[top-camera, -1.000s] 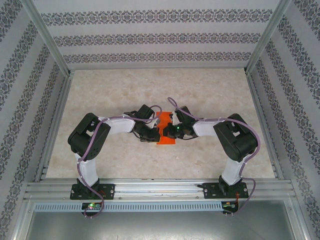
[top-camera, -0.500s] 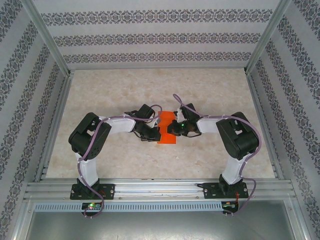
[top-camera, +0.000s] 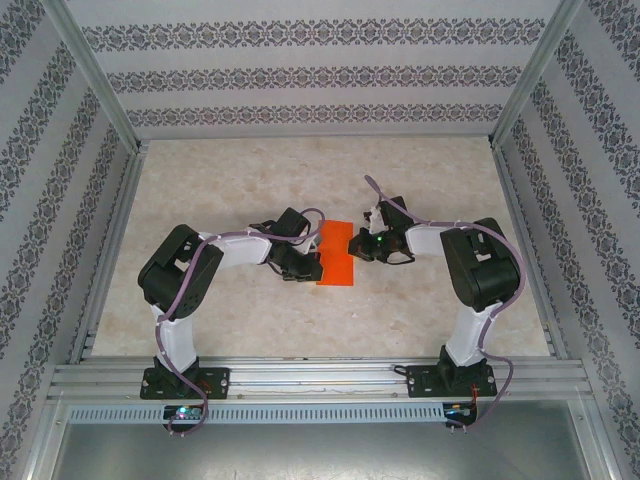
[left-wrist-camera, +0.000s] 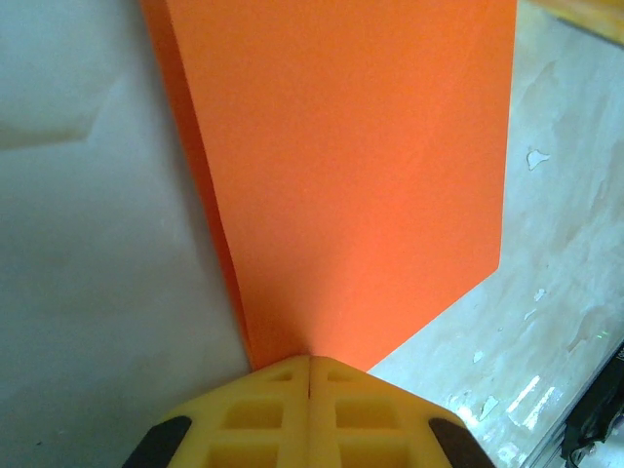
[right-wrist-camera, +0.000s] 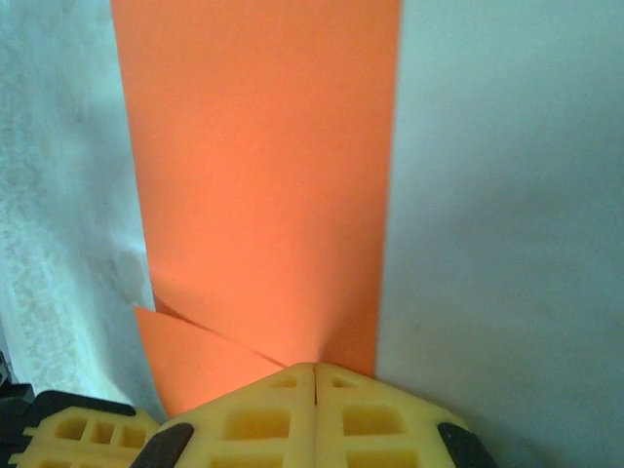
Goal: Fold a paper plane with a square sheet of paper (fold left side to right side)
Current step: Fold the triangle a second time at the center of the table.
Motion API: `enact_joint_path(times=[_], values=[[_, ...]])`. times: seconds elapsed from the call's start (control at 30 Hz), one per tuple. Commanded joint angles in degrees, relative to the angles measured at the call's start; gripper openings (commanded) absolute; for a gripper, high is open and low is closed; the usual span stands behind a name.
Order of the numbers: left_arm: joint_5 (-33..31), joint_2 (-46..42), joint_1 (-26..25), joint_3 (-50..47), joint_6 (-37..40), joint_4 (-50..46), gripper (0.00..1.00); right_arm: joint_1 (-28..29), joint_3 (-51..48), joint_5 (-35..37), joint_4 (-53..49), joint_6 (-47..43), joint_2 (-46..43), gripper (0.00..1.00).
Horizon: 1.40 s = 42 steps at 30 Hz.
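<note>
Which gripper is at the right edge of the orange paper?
The right gripper; the left gripper sits at the paper's left edge.

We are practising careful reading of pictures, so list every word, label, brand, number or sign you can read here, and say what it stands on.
None can be read.
The orange paper is plain, with no print.
The bands on the back wall are ornament, not letters.

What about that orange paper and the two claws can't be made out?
Top view: the square sheet of paper has its left edge partly under the left gripper; creases too small.
Left wrist view: paper's far end cut off by the frame.
Right wrist view: right gripper hides the near edge.
</note>
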Motion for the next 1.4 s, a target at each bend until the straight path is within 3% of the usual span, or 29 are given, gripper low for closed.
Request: enact_joint_path(times=[0.0, 0.3, 0.57, 0.73, 1.07, 1.37], values=[[-3.6, 2.5, 0.6, -1.8, -0.4, -6.9, 0.03, -3.7, 1.6, 8.1, -2.0, -2.5, 1.7, 0.00], [-3.4, 2.2, 0.5, -1.9, -0.4, -6.6, 0.03, -3.8, 1.2, 5.1, -3.5, -1.6, -5.3, 0.00], [-3.2, 1.9, 0.5, -1.9, -0.5, -6.4, 0.03, 3.0, -2.6, -1.9, 3.9, 4.7, -6.5, 0.00], [-2.8, 2.0, 0.6, -1.7, -0.6, -6.1, 0.03, 5.8, -1.7, -0.7, 5.4, 6.1, -3.1, 0.00], [-1.7, 1.0, 0.5, 0.1, -1.5, -6.0, 0.03, 5.0, -3.5, 3.4, 2.9, 5.5, 0.3, 0.00], [0.7, -0.9, 0.2, 4.5, -1.3, -7.2, 0.03, 4.7, -4.7, 2.7, 1.7, 5.1, 1.2, 0.00]])
